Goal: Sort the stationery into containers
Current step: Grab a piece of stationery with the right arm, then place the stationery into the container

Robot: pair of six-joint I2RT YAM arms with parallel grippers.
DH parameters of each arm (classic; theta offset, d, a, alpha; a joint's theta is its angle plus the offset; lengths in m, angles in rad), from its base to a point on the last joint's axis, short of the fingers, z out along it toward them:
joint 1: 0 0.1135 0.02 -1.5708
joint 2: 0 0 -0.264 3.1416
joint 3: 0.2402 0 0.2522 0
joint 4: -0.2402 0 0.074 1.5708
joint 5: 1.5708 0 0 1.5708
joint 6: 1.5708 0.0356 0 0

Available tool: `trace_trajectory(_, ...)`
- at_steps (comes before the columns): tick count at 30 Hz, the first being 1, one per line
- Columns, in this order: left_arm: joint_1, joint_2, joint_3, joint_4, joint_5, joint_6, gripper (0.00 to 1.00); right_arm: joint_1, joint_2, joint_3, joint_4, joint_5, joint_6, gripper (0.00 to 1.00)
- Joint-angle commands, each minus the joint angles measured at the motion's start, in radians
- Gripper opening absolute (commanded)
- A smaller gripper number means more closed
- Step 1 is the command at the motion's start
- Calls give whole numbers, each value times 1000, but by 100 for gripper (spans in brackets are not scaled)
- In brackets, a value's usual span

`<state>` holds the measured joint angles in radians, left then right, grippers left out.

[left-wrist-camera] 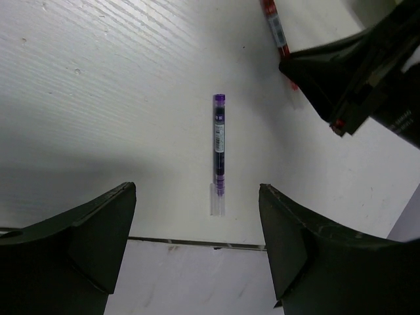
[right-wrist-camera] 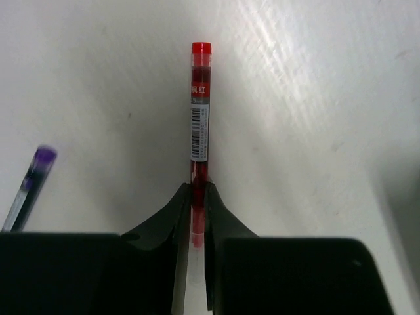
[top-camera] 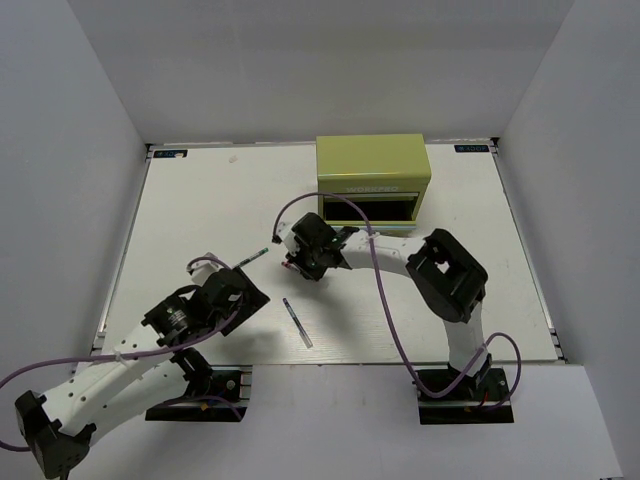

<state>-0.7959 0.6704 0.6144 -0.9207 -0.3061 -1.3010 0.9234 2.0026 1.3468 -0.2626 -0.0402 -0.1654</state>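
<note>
under me lies a white table (top-camera: 200, 210) with a faint wood grain, and a thin dark rim (top-camera: 122, 255) runs along its edge. at its two far corners i see small blue labels, one on the left (top-camera: 172, 153) and one on the right (top-camera: 472, 149), too small to read. plain white walls (top-camera: 300, 60) stand at the back and on both sides.
</note>
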Motion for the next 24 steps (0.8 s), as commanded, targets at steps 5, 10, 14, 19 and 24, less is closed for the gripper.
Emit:
trace_trajectory(5,-5,46,-41,151,44,14,84,-35,-232,-98,-33,-105,-176,5)
trace_trajectory(10,-5,84,-71,235,53,14,84,-69,-407,-68,-62,-115,-345,2)
trace_trajectory(14,-5,136,-93,344,87,14,83,-107,-479,-107,-87,-78,-440,0)
trace_trajectory(19,-5,222,-134,454,121,-6,83,-195,-594,-225,34,2,-617,0)
trace_trajectory(24,-5,345,-134,572,170,-18,83,-293,-573,-193,79,36,-703,0)
